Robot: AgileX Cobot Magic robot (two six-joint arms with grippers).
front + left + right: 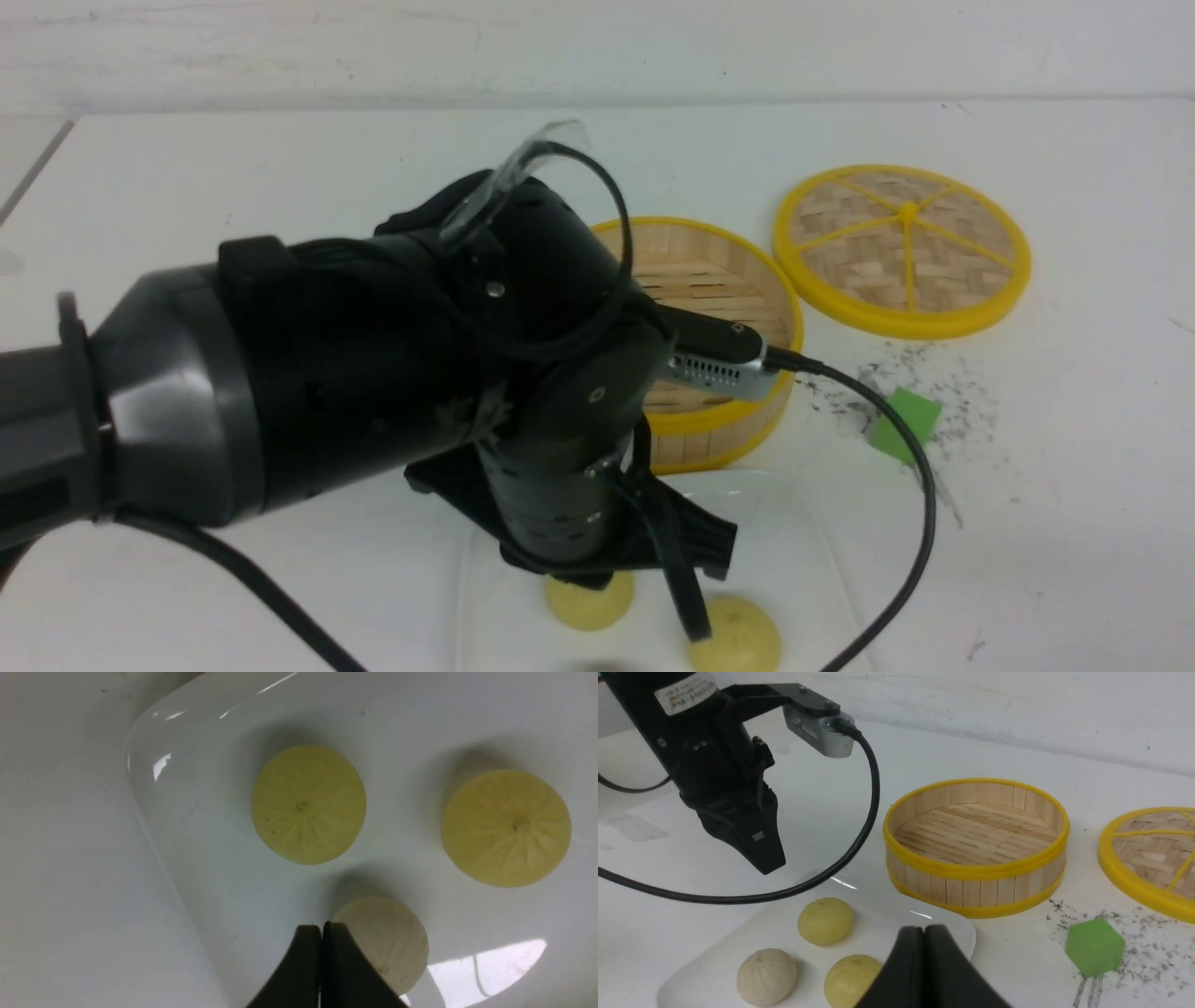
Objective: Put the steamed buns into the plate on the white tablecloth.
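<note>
On the white tablecloth [280,168], the plate [878,924] holds three steamed buns [825,920]; steamer [976,868] empty; left claw [321,927], right claw [924,928] clenched.

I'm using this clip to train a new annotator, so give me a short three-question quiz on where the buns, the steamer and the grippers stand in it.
1. True or false: all three steamed buns lie on the plate.
2. The bamboo steamer is: A) empty, B) holding one bun, C) tipped on its side.
3. Fill in: the left gripper and the right gripper both have their jaws ____.

Key: 1 true; 2 A; 3 shut.
</note>
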